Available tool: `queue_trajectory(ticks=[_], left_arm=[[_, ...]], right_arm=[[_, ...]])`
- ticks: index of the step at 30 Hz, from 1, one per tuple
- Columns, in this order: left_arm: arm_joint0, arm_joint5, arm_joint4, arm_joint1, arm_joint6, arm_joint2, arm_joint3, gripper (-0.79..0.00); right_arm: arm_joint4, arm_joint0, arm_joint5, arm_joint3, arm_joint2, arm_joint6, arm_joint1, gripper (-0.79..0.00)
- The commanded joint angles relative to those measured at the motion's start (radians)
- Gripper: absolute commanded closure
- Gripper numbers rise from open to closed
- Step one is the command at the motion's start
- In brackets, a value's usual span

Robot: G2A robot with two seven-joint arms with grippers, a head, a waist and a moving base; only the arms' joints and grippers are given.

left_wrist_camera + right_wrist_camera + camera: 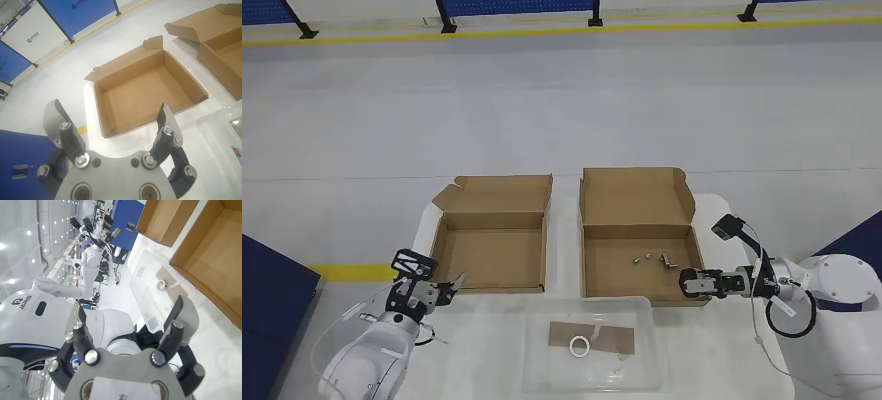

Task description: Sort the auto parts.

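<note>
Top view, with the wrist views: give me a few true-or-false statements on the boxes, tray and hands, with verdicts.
1. The left box holds no parts. True.
2. The right box is empty. False: a few small metal parts lie in it.
3. A white ring lies in the clear tray. True.
4. The left hand is shut on a part. False: it is open and empty.
5. The right hand is open. True.
</note>
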Motion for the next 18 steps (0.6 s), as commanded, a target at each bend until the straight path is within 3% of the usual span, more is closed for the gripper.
queue_trajectory(ticks=[1, 10, 14, 18], left_arm=[[0.000, 0.001, -0.002, 0.000, 0.004, 0.000, 0.002, -0.785], [-0.002, -0.001, -0.003, 0.000, 0.005, 0.000, -0.013, -0.785], [0.021, -0.061, 0.007, 0.002, -0.105, 0.022, -0.142, -0.785], [0.020, -0.213, -0.037, 0.009, -0.237, 0.047, -0.256, -0.785]], right_arm=[[0.000, 0.000, 0.000, 0.000, 0.000, 0.000, 0.000, -0.785], [0.000, 0.000, 0.000, 0.000, 0.000, 0.000, 0.000, -0.785], [0.000, 0.000, 0.000, 0.000, 0.000, 0.000, 0.000, -0.785], [0.000, 0.000, 0.000, 0.000, 0.000, 0.000, 0.000, -0.785]])
